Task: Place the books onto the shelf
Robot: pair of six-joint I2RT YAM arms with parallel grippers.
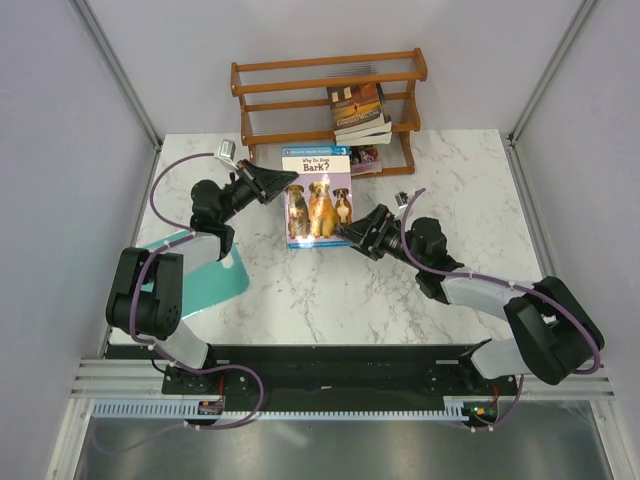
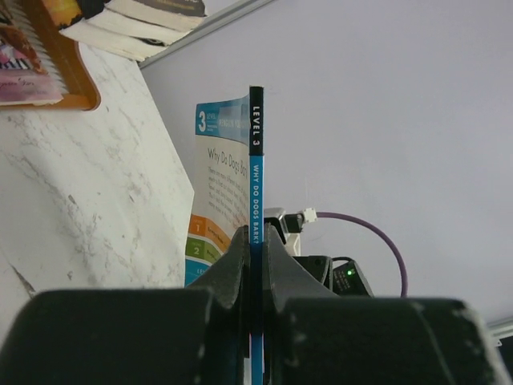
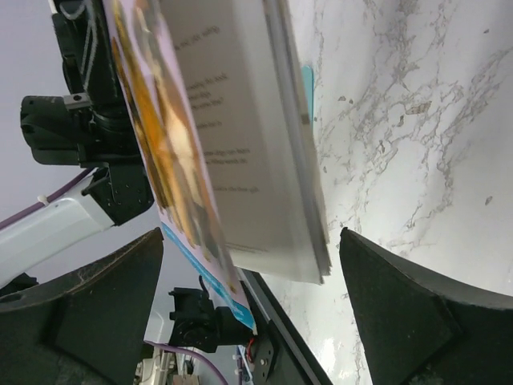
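- The left gripper [image 2: 256,245] is clenched on the spine edge of the dog book [image 1: 318,200], fingers pressed flat on either side; the right gripper [image 3: 250,241] stands wide open, its fingers either side of the book's lower right corner and touching nothing I can make out.
- The dog book hangs over the middle of the table [image 1: 330,300], cover up in the top view, just in front of the shelf [image 1: 300,68] and not yet on it; in the right wrist view the cover and pages sag apart.
- Likely trouble: one pinch at the spine carries a thin, floppy paperback; a quick swing could let it pivot or slide out of the fingers.
- The fanned pages could catch a shelf rail on the way in and fold or push the book back; squaring it first seems wise.
- The right gripper's spread fingers sit close around the corner; lifting the book before that arm backs away may snag it.
- Beyond, a stack of books [image 1: 360,108] lies on the shelf's right end, with the pink book [image 1: 366,156] below it; nudging them could topple the pile, so the bare left end looks safer.
- The teal cutting board [image 1: 225,275] lies under the left arm, well apart.
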